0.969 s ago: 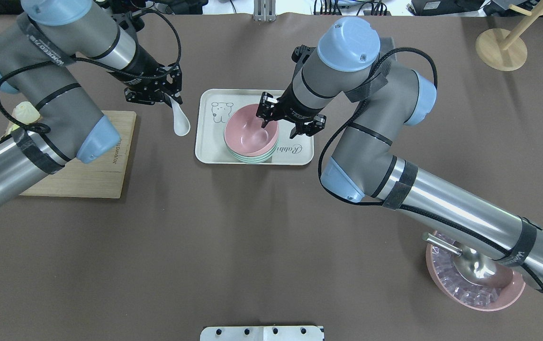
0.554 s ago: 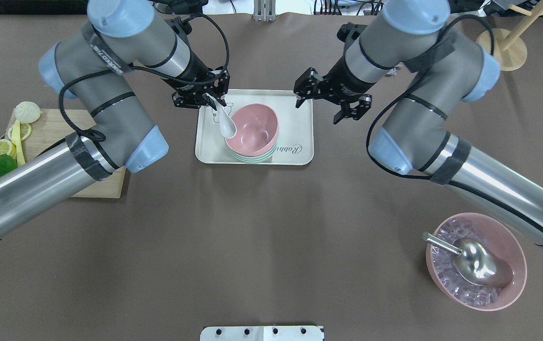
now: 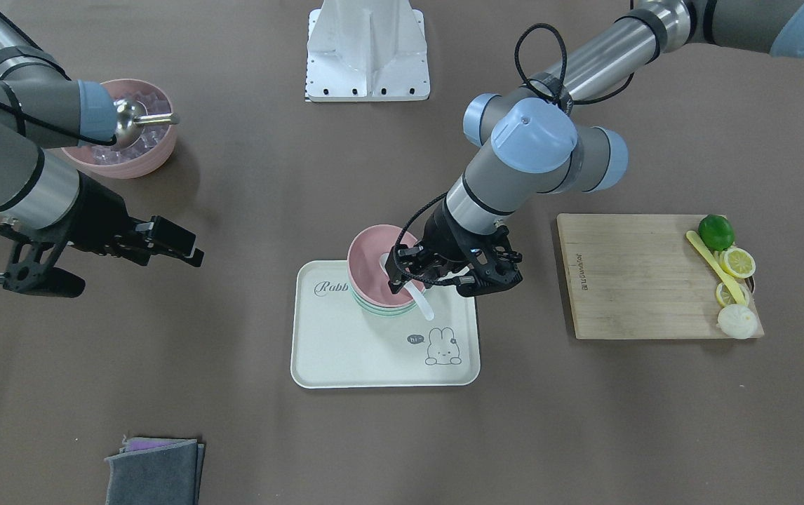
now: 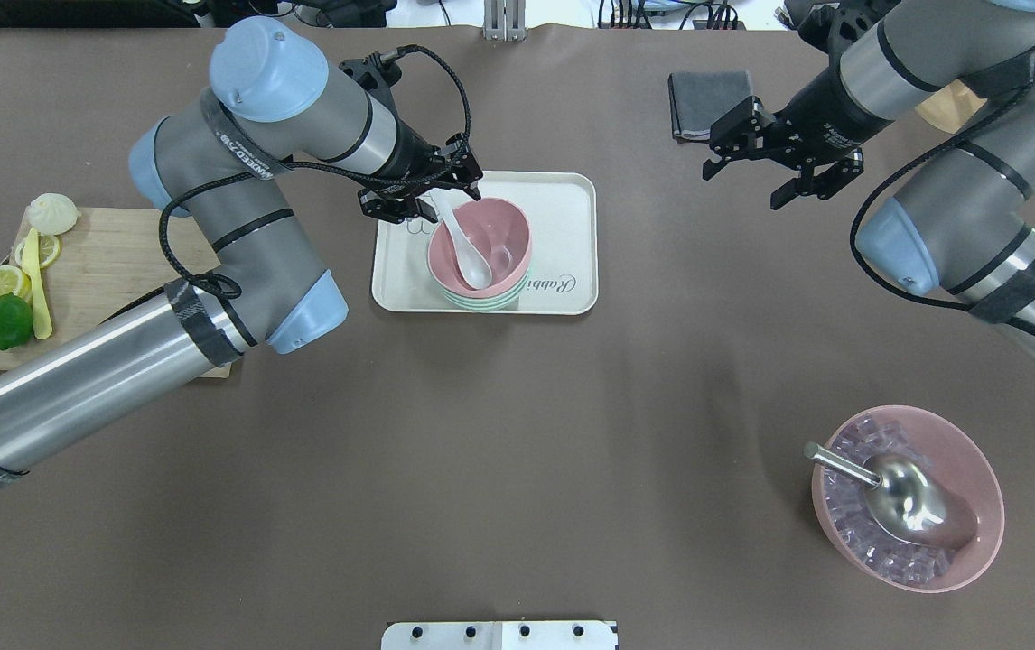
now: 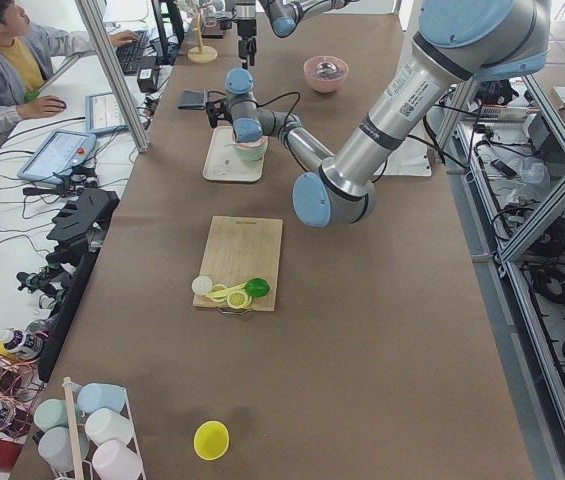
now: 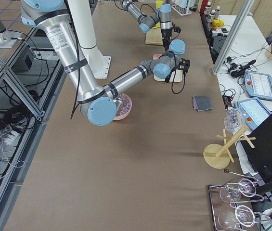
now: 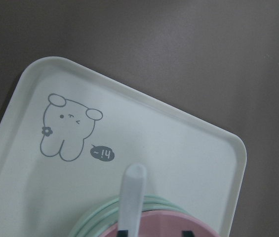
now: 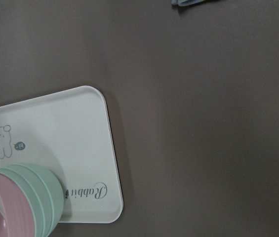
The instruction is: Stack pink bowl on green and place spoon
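Observation:
The pink bowl (image 4: 508, 236) sits nested on the green bowl (image 4: 481, 303) on the white tray (image 4: 572, 208). The white spoon (image 4: 470, 262) lies in the pink bowl, scoop down inside, with its handle leaning on the far-left rim. My left gripper (image 4: 448, 200) hovers at the handle's end. Its fingers look spread, with the handle (image 7: 132, 197) beside one of them and not clamped. My right gripper (image 4: 741, 188) is open and empty over the bare table, right of the tray. The stacked bowls also show in the front view (image 3: 368, 261).
A wooden board (image 4: 111, 262) with lime, lemon slices, a bun and a yellow utensil lies at the left. A pink bowl with clear cubes and a steel scoop (image 4: 906, 510) stands front right. A grey cloth (image 4: 707, 99) lies at the back, near my right gripper.
My left gripper carried the spoon right, from beside the tray into the pink bowl. My right gripper left the pink bowl and drew back to the right, clear of the tray.

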You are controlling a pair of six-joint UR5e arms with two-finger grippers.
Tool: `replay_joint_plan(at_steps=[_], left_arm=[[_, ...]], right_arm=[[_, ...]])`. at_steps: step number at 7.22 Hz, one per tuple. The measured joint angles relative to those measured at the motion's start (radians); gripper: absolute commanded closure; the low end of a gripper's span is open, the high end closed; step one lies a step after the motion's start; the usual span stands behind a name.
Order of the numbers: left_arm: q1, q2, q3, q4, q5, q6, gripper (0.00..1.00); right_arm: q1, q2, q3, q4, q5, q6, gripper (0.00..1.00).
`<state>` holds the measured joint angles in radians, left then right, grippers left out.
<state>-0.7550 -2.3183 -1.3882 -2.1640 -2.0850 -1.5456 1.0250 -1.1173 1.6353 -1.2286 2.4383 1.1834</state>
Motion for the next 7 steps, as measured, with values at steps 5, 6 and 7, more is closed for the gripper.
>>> replay_joint_plan(at_steps=[5, 6, 7], left_arm=[[-0.304, 0.455, -0.281, 0.283, -0.145, 0.876, 0.02], [-0.380, 0.523, -0.287, 0.317, -0.159, 1.060, 0.02], [-0.448, 0.564, -0.286, 0.366, -0.169, 1.207, 0.02]], right_arm=[[0.224, -0.183, -0.030, -0.133, -0.011, -0.563, 0.00], [0.282, -0.205, -0.047, -0.198, -0.025, -0.737, 0.00], [0.335, -0.217, -0.075, -0.244, -0.035, -0.879, 0.00]])
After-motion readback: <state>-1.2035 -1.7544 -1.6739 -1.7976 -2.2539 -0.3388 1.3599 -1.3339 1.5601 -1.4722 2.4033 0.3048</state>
